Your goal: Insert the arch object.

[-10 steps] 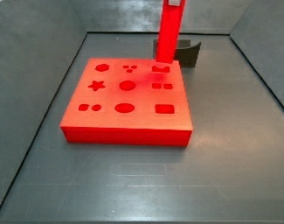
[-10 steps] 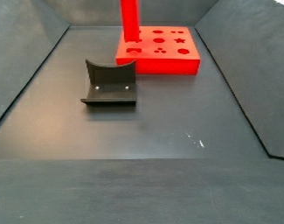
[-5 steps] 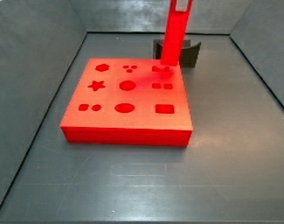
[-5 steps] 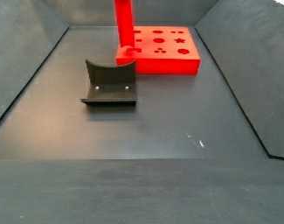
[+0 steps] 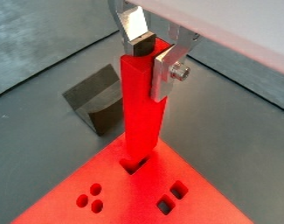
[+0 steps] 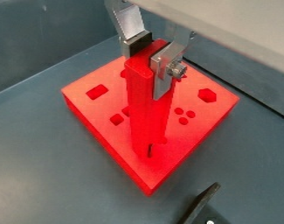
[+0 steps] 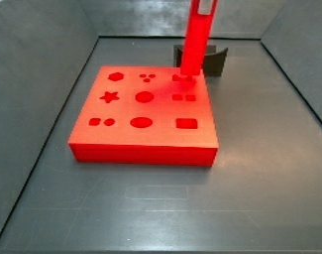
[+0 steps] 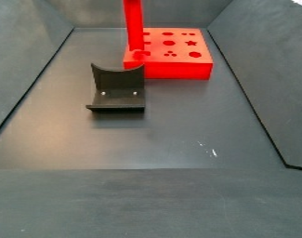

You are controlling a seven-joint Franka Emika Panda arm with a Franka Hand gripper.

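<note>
Pincer (image 5: 151, 52) pinching top of arch object (image 5: 142, 109) | bar upright, lower end at a hole at the red board's (image 7: 144, 119) edge | dark fixture (image 8: 116, 90) on table nearby

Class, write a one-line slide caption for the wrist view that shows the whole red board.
The hand holds the upright red bar, its lower end at a hole in the red board.

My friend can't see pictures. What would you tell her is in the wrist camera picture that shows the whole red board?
The gripper holds the arch object, a tall red bar, upright by its top, its lower end at a hole near one corner of the red board. The board has other shaped holes and sits on a dark grey floor.
</note>
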